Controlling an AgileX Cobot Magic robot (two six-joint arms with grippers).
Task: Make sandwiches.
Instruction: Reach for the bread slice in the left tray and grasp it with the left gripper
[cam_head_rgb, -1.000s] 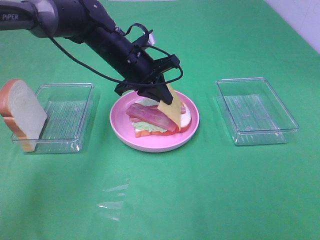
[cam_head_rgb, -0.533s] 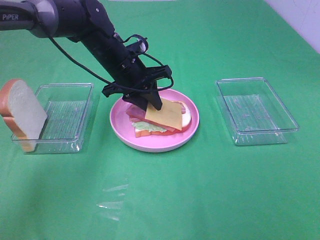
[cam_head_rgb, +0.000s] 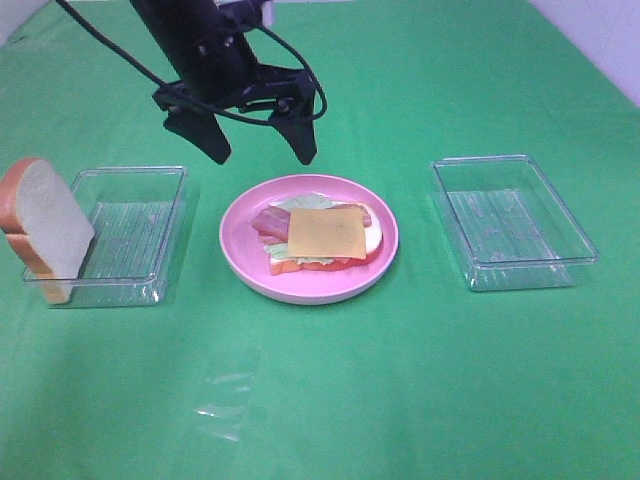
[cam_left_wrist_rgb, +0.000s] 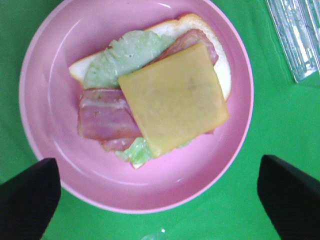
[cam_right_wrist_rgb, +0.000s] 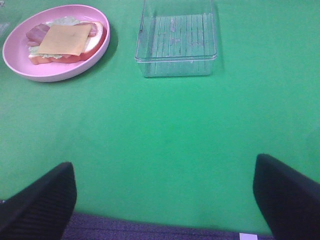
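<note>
From the high camera, my left tool (cam_head_rgb: 255, 150) hangs above the far-left rim of the round pink plate (cam_head_rgb: 240, 255), its two black fingers spread wide with nothing between them. On that plate lies the open-faced toy sandwich (cam_head_rgb: 320, 237): a white bread slice with orange-brown crust, pale green lettuce, a reddish bacon strip, and a yellow-orange cheese square lying flat on top. A second white bread slice with brown crust (cam_head_rgb: 45, 228) leans against the outer end of the clear rectangular plastic tray on the left (cam_head_rgb: 135, 235). Another clear rectangular plastic tray (cam_head_rgb: 510, 220) sits to the right of the plate on the green table (cam_head_rgb: 400, 380).

My left wrist camera looks straight down on the sandwich, cheese covering much of the bacon and lettuce, with my fingertips (cam_left_wrist_rgb: 27, 200) well apart at either side of the plate.

My right wrist camera shows my right tool (cam_right_wrist_rgb: 165, 200) gaping wide and empty over bare green table, plate and right-hand tray beyond it.
</note>
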